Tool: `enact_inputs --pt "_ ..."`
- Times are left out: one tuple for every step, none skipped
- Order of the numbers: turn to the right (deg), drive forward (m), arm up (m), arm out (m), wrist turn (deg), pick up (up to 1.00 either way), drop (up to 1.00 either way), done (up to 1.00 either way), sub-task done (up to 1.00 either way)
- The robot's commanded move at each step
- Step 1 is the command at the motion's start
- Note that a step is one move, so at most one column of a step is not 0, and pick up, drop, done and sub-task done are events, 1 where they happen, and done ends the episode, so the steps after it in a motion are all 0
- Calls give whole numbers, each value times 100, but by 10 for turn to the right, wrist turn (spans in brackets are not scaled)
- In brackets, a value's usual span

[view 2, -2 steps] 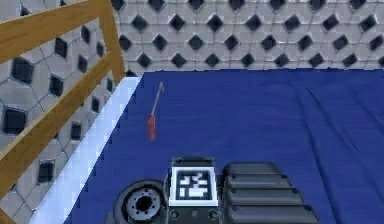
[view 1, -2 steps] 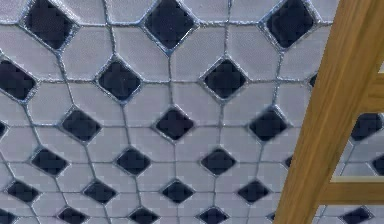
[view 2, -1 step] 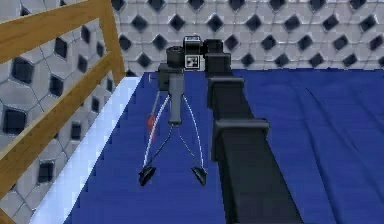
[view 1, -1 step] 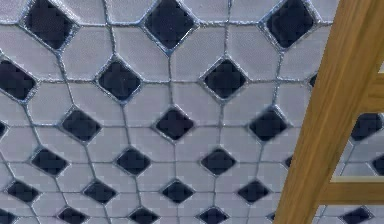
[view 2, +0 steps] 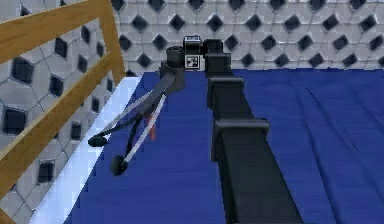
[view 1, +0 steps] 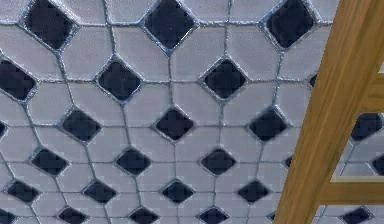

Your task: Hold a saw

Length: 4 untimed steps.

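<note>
In the arm side view the dark arm bar [view 2: 240,150] rises from the bottom edge over a blue surface [view 2: 320,130]. At its far end sit the white marker squares [view 2: 191,52], with the gripper's dark body just left of them. Two thin fingers [view 2: 135,110] slant down to the left, and the gripper [view 2: 112,152] ends over the blue surface near its white edge [view 2: 85,165]. A small thin red streak [view 2: 153,126] lies by the fingers; its shape is too small to name. The gripper holds nothing.
A wooden rail frame [view 2: 55,70] runs along the arm side view's left, beside the white edge. Pale tiling with dark diamonds [view 2: 260,30] rises behind the blue surface. In the forward view the same tiling [view 1: 150,110] spreads out, and a wooden frame [view 1: 340,110] stands at the right.
</note>
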Motion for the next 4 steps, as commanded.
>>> enact_inputs --pt "0 0 0 0 450 0 0 0 0" --pt "0 0 0 0 450 0 0 0 0" --pt "0 0 0 0 30 0 0 0 0" --pt "0 0 -22 0 0 0 0 0 0"
